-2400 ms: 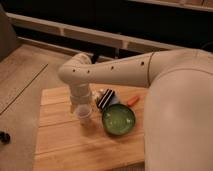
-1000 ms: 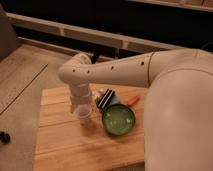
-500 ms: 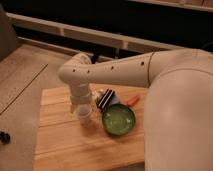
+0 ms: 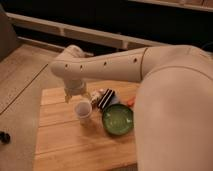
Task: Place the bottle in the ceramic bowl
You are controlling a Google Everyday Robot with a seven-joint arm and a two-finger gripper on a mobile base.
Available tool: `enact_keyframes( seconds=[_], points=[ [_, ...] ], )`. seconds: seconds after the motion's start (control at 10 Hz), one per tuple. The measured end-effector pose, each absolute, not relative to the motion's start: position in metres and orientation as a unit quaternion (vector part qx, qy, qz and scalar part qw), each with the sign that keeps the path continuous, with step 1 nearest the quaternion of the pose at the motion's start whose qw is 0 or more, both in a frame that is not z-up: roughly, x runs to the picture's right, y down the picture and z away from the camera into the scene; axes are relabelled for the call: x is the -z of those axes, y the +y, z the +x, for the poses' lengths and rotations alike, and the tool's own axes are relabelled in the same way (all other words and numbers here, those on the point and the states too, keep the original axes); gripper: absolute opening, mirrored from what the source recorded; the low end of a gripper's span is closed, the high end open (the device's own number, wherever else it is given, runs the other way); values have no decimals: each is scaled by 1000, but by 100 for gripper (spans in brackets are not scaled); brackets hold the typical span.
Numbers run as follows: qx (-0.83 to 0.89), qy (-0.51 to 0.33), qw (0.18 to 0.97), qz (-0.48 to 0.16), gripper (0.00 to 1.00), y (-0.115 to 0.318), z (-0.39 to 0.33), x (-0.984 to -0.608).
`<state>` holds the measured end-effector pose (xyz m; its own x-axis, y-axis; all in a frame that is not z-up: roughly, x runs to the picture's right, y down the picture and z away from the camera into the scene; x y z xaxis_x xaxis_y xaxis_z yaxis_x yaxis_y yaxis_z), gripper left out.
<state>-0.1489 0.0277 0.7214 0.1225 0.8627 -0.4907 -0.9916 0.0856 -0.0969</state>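
The glossy green ceramic bowl (image 4: 118, 119) sits on the wooden table (image 4: 60, 145), right of centre. My gripper (image 4: 76, 94) hangs from the white arm over the table's back left part, just behind a translucent white cup (image 4: 83, 111). A small pale shape (image 4: 94, 94) shows right beside the gripper, against a dark bag; it may be the clear bottle, but I cannot tell. Nothing lies in the bowl.
A dark striped snack bag (image 4: 106, 98) lies behind the bowl. An orange item (image 4: 131, 101) lies to its right, partly behind my arm. My large white arm (image 4: 170, 100) covers the table's right side. The floor (image 4: 20, 85) lies to the left.
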Motion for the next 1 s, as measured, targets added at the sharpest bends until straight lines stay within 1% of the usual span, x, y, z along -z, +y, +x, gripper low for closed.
enact_keyframes(
  seconds=[0.2, 0.4, 0.7, 1.0],
  points=[
    [-647, 130, 729, -180, 65, -3, -163, -741],
    [-667, 117, 722, -142, 65, -29, -159, -763],
    [-725, 122, 670, -100, 65, -39, -135, -785],
    [-746, 126, 648, -87, 65, -40, -124, -793]
  ],
)
